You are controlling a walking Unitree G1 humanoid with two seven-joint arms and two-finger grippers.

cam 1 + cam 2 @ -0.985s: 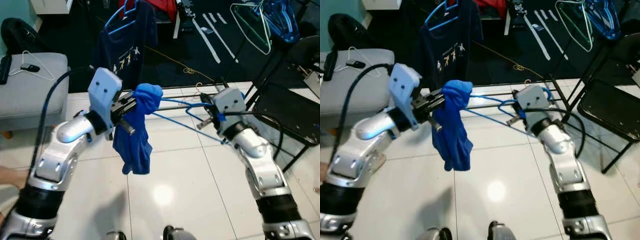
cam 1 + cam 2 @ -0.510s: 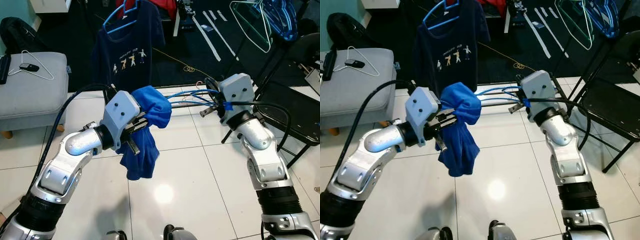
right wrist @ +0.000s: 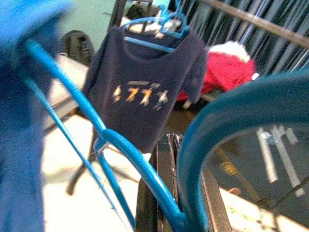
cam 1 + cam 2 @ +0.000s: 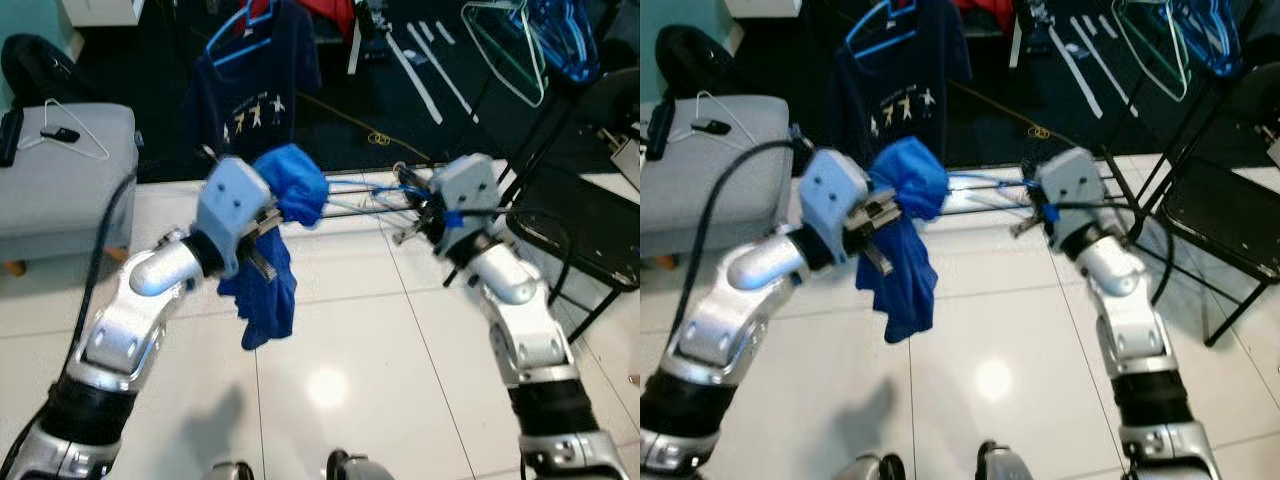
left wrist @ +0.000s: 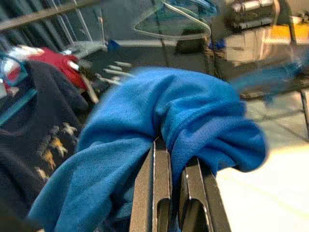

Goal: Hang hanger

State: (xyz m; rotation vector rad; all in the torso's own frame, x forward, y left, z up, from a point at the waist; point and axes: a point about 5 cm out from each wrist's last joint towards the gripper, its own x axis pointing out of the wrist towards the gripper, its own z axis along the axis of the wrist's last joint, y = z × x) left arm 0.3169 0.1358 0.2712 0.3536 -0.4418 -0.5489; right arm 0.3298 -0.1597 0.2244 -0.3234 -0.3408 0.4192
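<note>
Left eye view: the right gripper [image 4: 432, 208] clamps the stiff, light blue hanger [image 4: 385, 192] near its hook; the left gripper [image 4: 262, 225] pinches the limp blue garment [image 4: 272, 270].

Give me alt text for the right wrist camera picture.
The right gripper is shut on a blue hanger whose hook curves close past the lens. A bright blue garment blurs one edge; behind, a navy T-shirt hangs on a rail beside red clothing.
</note>
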